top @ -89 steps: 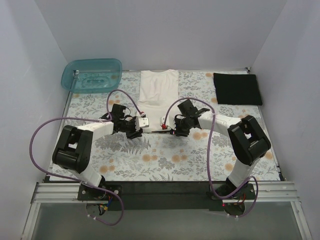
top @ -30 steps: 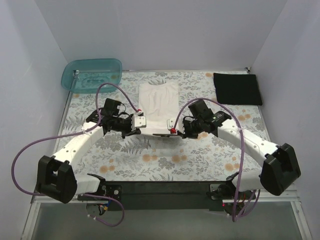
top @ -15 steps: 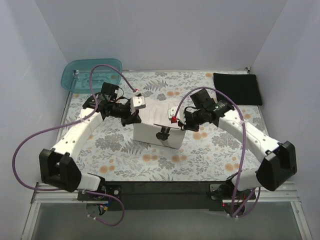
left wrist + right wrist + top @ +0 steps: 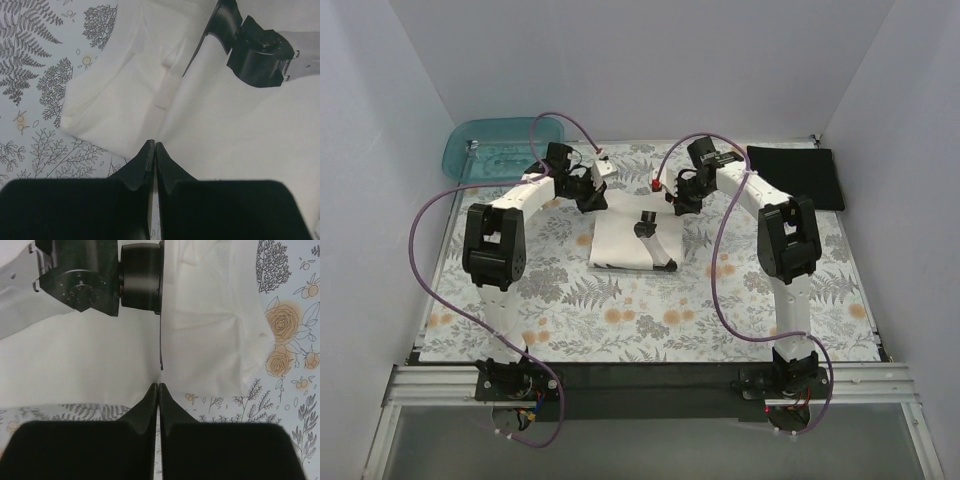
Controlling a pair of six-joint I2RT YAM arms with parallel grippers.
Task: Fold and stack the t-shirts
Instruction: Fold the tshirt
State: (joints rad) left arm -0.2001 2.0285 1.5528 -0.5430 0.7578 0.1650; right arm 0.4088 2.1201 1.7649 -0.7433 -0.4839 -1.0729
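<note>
Overhead, close wrists apparently share t-shirt [image 4: 615, 245].

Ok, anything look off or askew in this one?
Nothing stands out. The left gripper and right gripper are both shut on an edge of the cream-white t-shirt, mid-fold; the black t-shirt lies neatly folded at the far right.

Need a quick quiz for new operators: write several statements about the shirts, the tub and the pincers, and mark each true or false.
1. The left pincer and the right pincer are both shut on the cream shirt. True.
2. The black shirt lies under the cream shirt. False: it lies apart, folded, at the far right corner.
3. The tub holds a shirt. False: no shirt shows in it.
4. Part of the cream shirt rests on the floral cloth. True.
</note>
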